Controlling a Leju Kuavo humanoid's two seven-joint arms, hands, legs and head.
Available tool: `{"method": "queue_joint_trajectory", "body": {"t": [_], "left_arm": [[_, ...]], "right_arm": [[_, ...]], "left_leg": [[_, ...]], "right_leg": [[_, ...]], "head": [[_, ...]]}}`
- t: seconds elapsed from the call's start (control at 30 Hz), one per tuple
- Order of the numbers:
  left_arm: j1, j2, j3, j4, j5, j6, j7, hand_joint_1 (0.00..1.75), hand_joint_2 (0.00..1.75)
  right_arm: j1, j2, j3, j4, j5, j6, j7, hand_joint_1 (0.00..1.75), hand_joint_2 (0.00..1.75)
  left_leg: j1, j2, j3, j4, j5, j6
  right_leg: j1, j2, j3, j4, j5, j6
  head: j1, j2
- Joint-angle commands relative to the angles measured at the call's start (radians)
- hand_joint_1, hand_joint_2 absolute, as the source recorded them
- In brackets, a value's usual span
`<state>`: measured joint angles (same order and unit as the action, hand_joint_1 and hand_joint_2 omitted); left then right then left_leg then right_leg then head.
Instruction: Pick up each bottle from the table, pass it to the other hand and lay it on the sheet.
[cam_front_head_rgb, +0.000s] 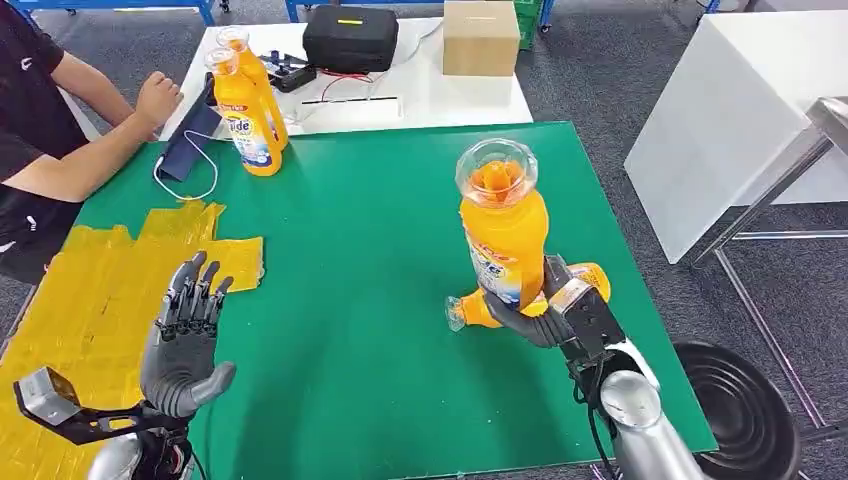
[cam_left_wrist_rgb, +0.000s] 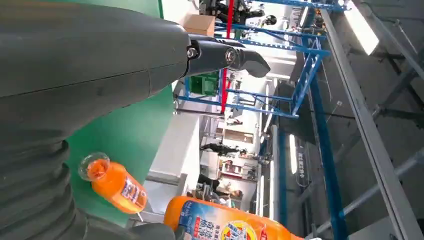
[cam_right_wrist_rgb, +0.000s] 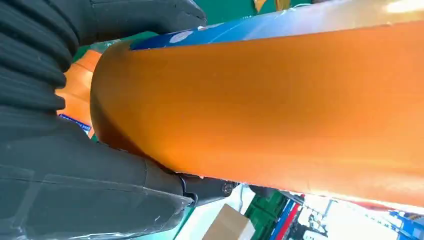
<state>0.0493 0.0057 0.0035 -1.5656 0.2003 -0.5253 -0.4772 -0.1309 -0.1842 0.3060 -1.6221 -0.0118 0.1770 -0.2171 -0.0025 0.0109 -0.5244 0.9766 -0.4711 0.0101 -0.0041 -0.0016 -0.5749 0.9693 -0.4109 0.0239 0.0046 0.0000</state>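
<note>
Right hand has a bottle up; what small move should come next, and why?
Probably carry the orange bottle leftward toward the left hand. The right hand grips it upright above the green table, while the left hand waits with fingers apart beside the yellow sheet.

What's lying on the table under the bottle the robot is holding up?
Another orange bottle lies on its side on the green table, right below the held bottle. The right hand and held bottle cover its middle.

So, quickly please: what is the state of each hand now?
Left hand: open, fingers apart, holding nothing, above the yellow sheet.
Right hand: holding an upright orange bottle.
</note>
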Motion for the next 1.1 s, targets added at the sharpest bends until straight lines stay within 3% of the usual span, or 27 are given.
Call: {"method": "queue_joint_trajectory", "body": {"t": [0.03,0.33,0.37,0.4,0.47,0.7,1.1], "left_arm": [[-0.032,0.007,-0.053,0.023,0.046,-0.035,0.029,0.0,1.75],[-0.215,-0.05,-0.218,0.093,0.187,-0.009,0.122,0.0,1.75],[-0.225,-0.053,-0.227,0.101,0.192,-0.006,0.125,0.0,1.75],[-0.256,-0.059,-0.239,0.128,0.129,0.038,0.115,0.0,1.75],[-0.279,-0.062,-0.245,0.158,0.126,0.041,0.114,0.0,1.75],[-0.289,-0.063,-0.268,0.169,0.099,0.034,0.098,0.0,1.75],[-0.313,-0.06,-0.287,0.182,0.02,0.054,0.063,0.0,1.75]], "right_arm": [[-0.103,0.078,0.043,0.101,-0.017,-0.011,0.005,1.75,1.75],[-0.348,0.294,0.361,0.404,0.061,-0.066,0.08,1.75,1.75],[-0.381,0.313,0.447,0.454,0.084,0.032,0.146,1.75,1.75],[-0.382,0.393,0.503,0.534,0.115,-0.001,0.152,1.75,1.75],[-0.396,0.45,0.578,0.631,0.126,-0.037,0.138,1.75,1.75],[-0.45,0.465,0.673,0.658,0.096,-0.029,0.145,1.75,1.75],[-0.445,0.478,0.739,0.701,0.072,-0.026,0.155,1.75,1.75]], "left_leg": [[0.002,0.001,0.002,0.001,-0.001,-0.002],[0.001,0.003,0.001,0.001,0.001,-0.001],[0.0,0.002,0.002,0.0,0.002,-0.002],[0.002,0.003,0.002,0.001,0.002,-0.003],[0.002,0.004,0.003,-0.001,0.002,-0.003],[0.004,0.001,0.0,0.002,0.002,-0.003],[0.001,-0.003,-0.002,0.001,0.003,-0.003]], "right_leg": [[0.001,0.002,0.002,0.0,0.0,-0.001],[0.001,0.003,-0.001,0.001,0.002,-0.001],[0.001,0.002,-0.001,0.001,0.001,0.0],[0.002,0.004,0.0,0.001,0.002,-0.001],[0.002,0.004,0.0,0.001,0.001,-0.001],[0.004,0.001,-0.002,0.003,0.0,0.0],[0.002,-0.002,-0.003,0.002,0.0,0.0]], "head": [[0.0,0.0],[0.0,0.0],[0.0,0.0],[0.0,0.0],[0.0,0.0],[0.001,0.0],[0.0,0.0]]}}
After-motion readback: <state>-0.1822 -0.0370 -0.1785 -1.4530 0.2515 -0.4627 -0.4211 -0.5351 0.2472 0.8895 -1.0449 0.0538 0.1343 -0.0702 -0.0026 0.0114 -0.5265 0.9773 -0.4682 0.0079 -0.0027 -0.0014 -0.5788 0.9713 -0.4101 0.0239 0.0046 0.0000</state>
